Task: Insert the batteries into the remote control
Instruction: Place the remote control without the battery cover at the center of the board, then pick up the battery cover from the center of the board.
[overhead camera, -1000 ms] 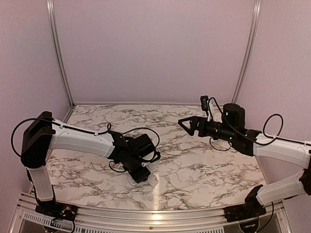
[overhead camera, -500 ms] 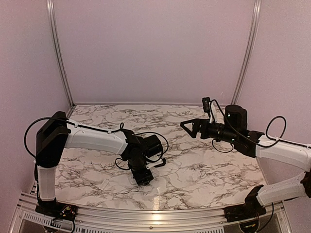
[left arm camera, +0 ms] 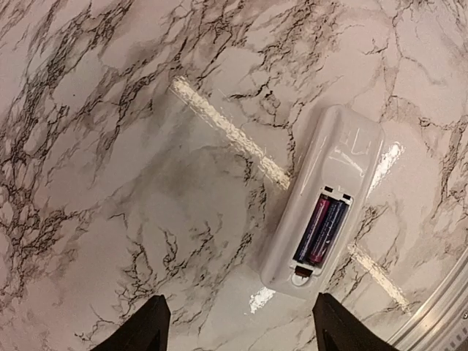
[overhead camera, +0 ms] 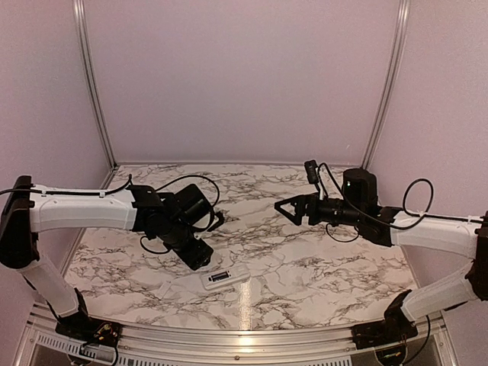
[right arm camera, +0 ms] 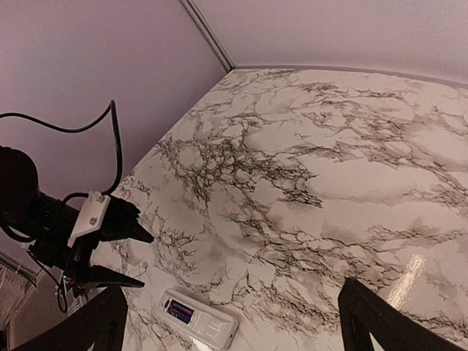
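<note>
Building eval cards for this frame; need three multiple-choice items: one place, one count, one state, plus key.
1. Where does the remote control lie? A) near the table's front edge B) by the back wall C) far right corner
2. How many batteries sit in its open compartment? A) none B) one C) two
3. The left end effector is: A) shut on the remote B) open, empty C) shut on a battery
Key: 1A, top view shows it at the near edge; 2C, two lie side by side; 3B, jaws apart, nothing between.
</note>
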You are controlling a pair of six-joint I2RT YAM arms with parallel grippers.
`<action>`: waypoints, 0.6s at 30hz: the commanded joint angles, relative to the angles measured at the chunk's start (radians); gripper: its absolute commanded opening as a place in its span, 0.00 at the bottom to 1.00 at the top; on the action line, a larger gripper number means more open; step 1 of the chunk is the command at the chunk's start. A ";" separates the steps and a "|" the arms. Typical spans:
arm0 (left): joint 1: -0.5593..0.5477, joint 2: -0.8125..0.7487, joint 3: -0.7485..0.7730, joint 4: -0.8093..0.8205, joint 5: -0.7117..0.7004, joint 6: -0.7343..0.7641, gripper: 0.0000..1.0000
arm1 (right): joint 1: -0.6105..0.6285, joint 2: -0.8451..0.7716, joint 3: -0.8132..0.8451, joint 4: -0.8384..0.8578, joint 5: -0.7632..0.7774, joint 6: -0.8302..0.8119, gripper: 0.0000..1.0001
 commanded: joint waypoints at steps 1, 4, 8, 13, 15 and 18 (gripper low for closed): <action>0.047 -0.179 -0.161 0.004 -0.057 -0.256 0.66 | -0.010 0.046 0.040 0.037 -0.096 -0.011 0.99; 0.071 -0.233 -0.272 -0.043 -0.050 -0.351 0.56 | -0.010 0.069 0.029 0.092 -0.142 0.011 0.98; 0.103 -0.235 -0.336 -0.078 -0.025 -0.409 0.44 | -0.010 0.105 0.033 0.127 -0.185 0.029 0.96; 0.130 -0.173 -0.301 -0.102 -0.036 -0.391 0.37 | -0.009 0.134 0.041 0.140 -0.215 0.041 0.93; 0.134 -0.143 -0.288 -0.101 -0.036 -0.375 0.36 | -0.010 0.135 0.041 0.142 -0.220 0.043 0.92; 0.134 -0.115 -0.276 -0.090 -0.017 -0.357 0.32 | -0.010 0.132 0.040 0.135 -0.221 0.040 0.90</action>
